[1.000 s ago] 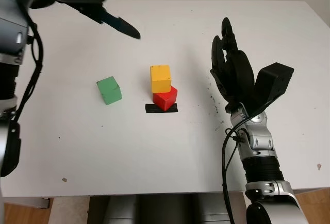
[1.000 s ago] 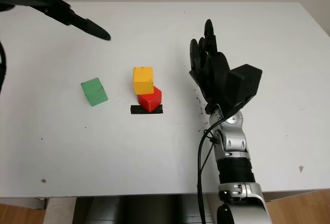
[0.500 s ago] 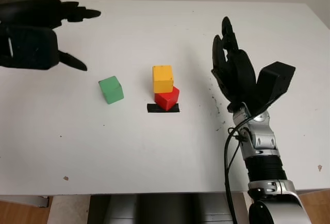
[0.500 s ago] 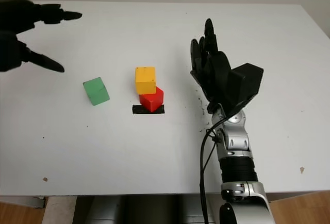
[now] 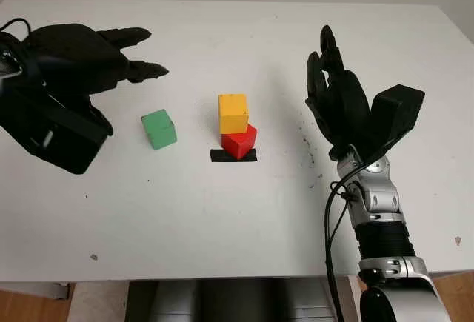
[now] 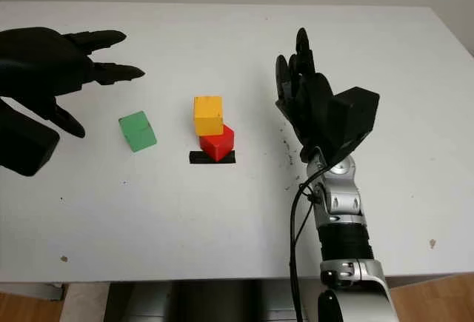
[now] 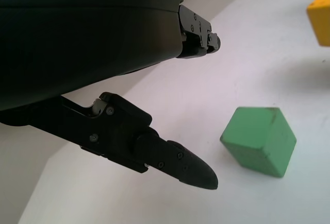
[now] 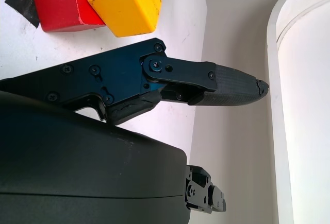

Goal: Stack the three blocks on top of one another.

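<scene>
A yellow block (image 5: pixel 232 113) sits on a red block (image 5: pixel 239 141), shifted a little off its far left corner; the red one stands on a black tape mark (image 5: pixel 233 155) at the table's middle. A green block (image 5: pixel 158 129) lies alone to their left, also seen close up as the green block (image 7: pixel 259 139). My left hand (image 5: pixel 111 63) hovers open above the table, up and left of the green block, touching nothing. My right hand (image 5: pixel 333 92) stands open to the right of the two stacked blocks, holding nothing.
The white table (image 5: pixel 237 218) has small dark specks near the right hand and brown spots by its front edge. Its front edge runs along the bottom, with the floor below.
My left hand has swung down from the far left corner toward the green block and now hangs lower and closer to it. The blocks and right hand have stayed put.
</scene>
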Robot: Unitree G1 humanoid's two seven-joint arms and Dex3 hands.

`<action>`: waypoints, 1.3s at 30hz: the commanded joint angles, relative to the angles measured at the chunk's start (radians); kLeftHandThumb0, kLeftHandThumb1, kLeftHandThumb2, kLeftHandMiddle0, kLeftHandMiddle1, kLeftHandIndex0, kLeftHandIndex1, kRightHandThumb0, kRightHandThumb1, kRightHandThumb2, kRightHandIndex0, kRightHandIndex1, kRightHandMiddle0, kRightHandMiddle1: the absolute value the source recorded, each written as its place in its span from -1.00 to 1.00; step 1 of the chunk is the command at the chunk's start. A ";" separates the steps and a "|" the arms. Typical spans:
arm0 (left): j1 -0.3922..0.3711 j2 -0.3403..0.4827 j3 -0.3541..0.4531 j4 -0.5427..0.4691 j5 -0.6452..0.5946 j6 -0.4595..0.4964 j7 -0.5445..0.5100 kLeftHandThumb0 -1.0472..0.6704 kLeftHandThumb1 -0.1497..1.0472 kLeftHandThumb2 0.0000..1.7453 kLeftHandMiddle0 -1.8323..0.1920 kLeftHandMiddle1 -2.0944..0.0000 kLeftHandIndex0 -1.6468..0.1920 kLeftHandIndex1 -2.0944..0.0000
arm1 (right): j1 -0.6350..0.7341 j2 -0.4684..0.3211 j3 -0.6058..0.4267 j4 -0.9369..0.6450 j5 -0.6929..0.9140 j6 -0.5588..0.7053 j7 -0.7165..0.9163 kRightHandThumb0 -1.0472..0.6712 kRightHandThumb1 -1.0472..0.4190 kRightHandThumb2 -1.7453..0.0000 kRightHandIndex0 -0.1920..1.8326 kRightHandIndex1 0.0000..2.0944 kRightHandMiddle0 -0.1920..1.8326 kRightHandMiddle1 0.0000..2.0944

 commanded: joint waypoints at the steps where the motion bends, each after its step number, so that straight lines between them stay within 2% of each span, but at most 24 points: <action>1: -0.003 -0.013 -0.025 0.022 0.038 -0.041 0.068 -0.45 0.66 -0.94 1.00 1.00 0.72 0.96 | -0.015 -0.012 -0.002 -0.016 -0.001 0.002 0.003 -0.67 -1.00 0.36 -1.00 -1.00 -1.00 -1.00; 5: -0.008 -0.028 -0.054 0.071 0.088 -0.098 0.161 -0.49 0.67 -0.94 1.00 1.00 0.68 0.94 | -0.013 -0.018 0.001 -0.020 -0.003 0.006 0.006 -0.68 -1.00 0.36 -1.00 -1.00 -1.00 -1.00; 11: -0.023 -0.051 -0.082 0.100 0.089 -0.131 0.166 -0.43 0.64 -0.94 1.00 1.00 0.57 0.92 | -0.008 -0.023 -0.001 -0.024 -0.001 0.007 0.011 -0.68 -1.00 0.36 -1.00 -1.00 -1.00 -1.00; 18: -0.048 -0.069 -0.134 0.142 0.200 -0.180 0.274 -0.48 0.64 -0.94 0.98 0.96 0.54 0.94 | -0.005 -0.022 -0.001 -0.024 -0.002 0.002 0.018 -0.68 -1.00 0.36 -1.00 -1.00 -1.00 -1.00; 29: -0.064 -0.095 -0.181 0.187 0.303 -0.173 0.388 -0.49 0.63 -0.94 0.88 0.93 0.39 0.90 | 0.008 -0.027 -0.004 -0.043 0.003 0.013 0.028 -0.67 -1.00 0.36 -1.00 -1.00 -1.00 -1.00; 39: -0.109 -0.112 -0.250 0.283 0.411 -0.145 0.498 -0.45 0.70 -0.93 0.83 0.93 0.29 0.89 | 0.012 -0.023 -0.006 -0.049 0.006 0.017 0.024 -0.68 -1.00 0.37 -1.00 -1.00 -1.00 -1.00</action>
